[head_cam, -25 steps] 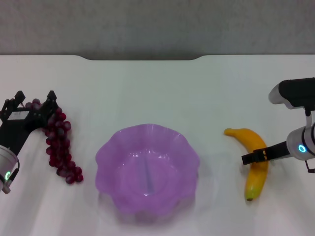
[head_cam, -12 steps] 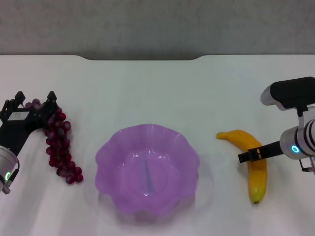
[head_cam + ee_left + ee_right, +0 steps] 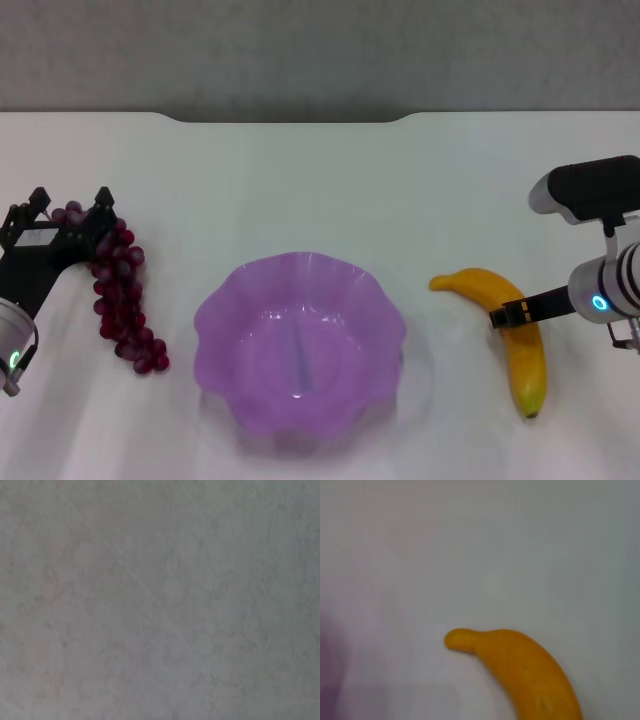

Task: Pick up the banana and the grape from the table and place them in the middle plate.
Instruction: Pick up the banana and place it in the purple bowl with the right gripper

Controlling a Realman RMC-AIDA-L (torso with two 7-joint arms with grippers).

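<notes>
Head view: banana (image 3: pixel 505 325) lengthwise near-far

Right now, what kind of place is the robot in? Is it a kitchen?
Probably not a kitchen; it looks more like a robot practice room. There is only a plain white table by a bare grey wall, with a purple plate, a banana and grapes laid out.

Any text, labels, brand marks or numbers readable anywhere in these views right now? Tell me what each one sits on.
None: no words, labels, brands or numbers show in any view.
The banana, the grape, the middle plate and the table are all unmarked.
The only marks are small lit cyan rings on the arms near the left gripper and the right gripper; they are lights, not text.
</notes>
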